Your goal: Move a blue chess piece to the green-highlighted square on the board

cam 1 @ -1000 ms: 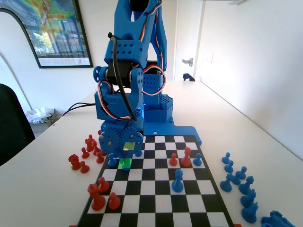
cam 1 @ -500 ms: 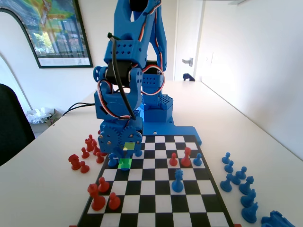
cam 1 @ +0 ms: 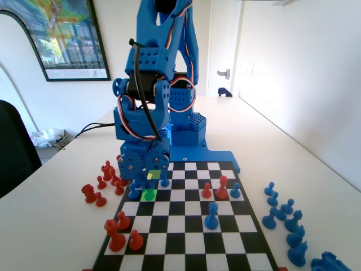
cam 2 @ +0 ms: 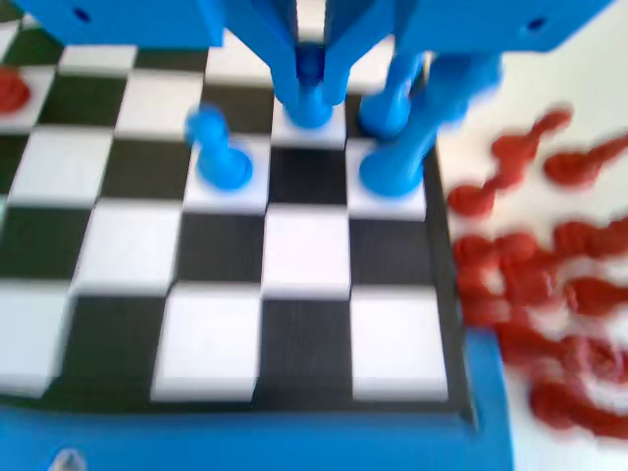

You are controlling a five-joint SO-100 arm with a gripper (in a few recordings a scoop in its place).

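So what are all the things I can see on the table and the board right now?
Black-and-white chequered chessboard: one, middle of the table.
Bright green square: one, left part of the board in the fixed view, under the gripper.
Small blue plastic pawn: one, between the jaws in the wrist view.
Other blue pieces: several on the board, a cluster right of it.
Red pieces: some on the board, a heap left of it.
Gripper: one, blue, low over the board.
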